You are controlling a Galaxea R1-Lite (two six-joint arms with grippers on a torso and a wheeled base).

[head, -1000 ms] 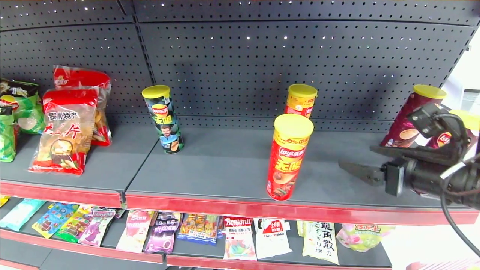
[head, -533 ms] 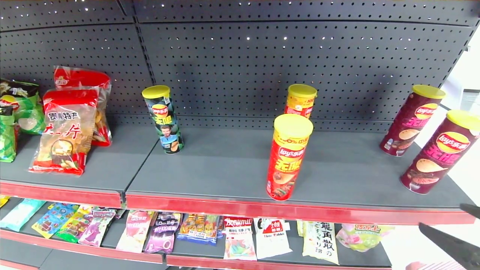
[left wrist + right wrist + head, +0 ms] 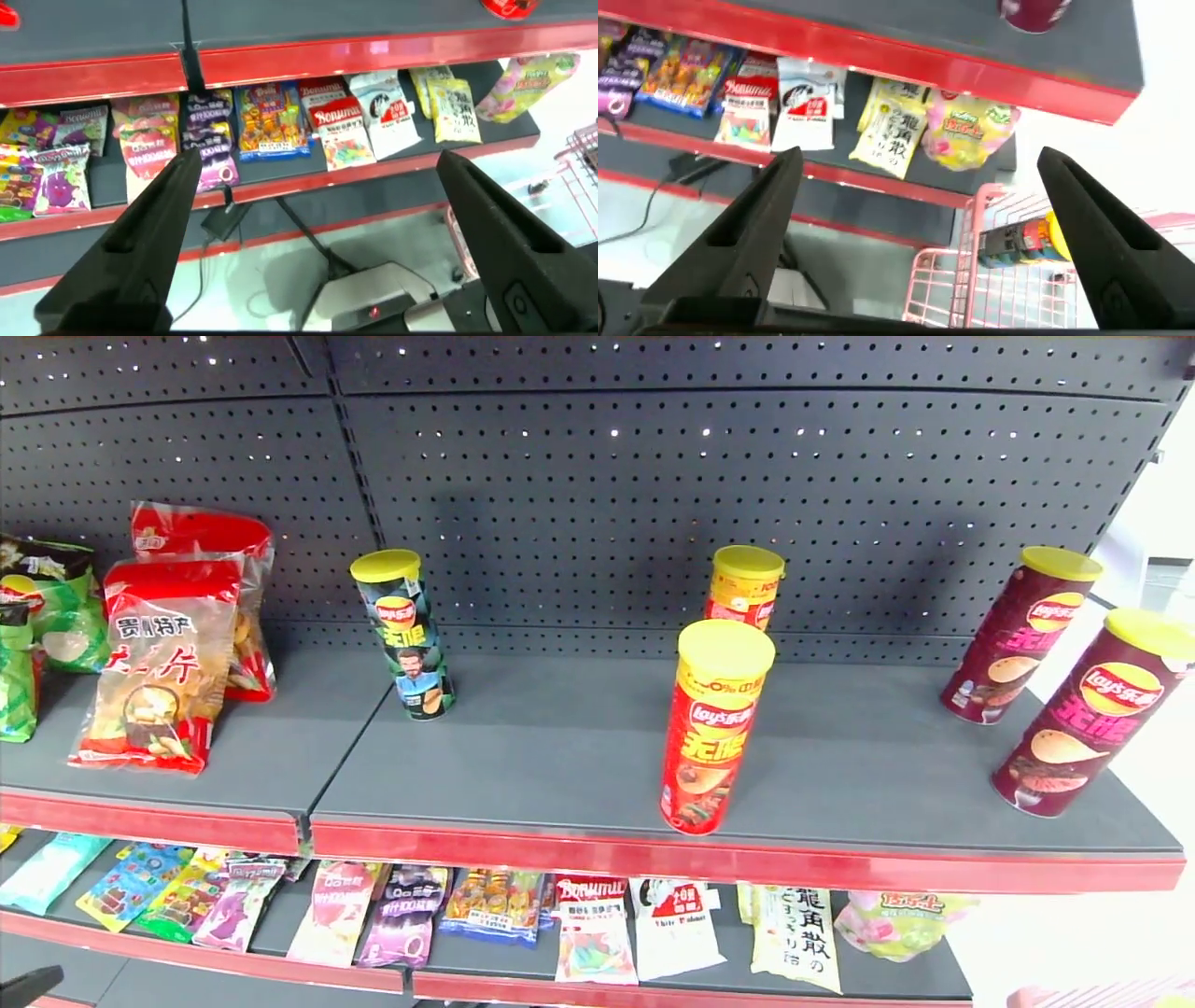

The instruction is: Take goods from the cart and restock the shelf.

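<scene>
Left end effector (image 3: 318, 233): you see it spread wide and empty, facing the snack packets (image 3: 280, 117).
Right end effector (image 3: 915, 243): spread too, holding nothing, near the pink cart (image 3: 936, 280).
Goods: one chip can lies in the cart.
Shelf (image 3: 560, 756): red tube (image 3: 714, 728) stands near the front edge, 2 maroon tubes (image 3: 1083, 709) at the right end.
</scene>
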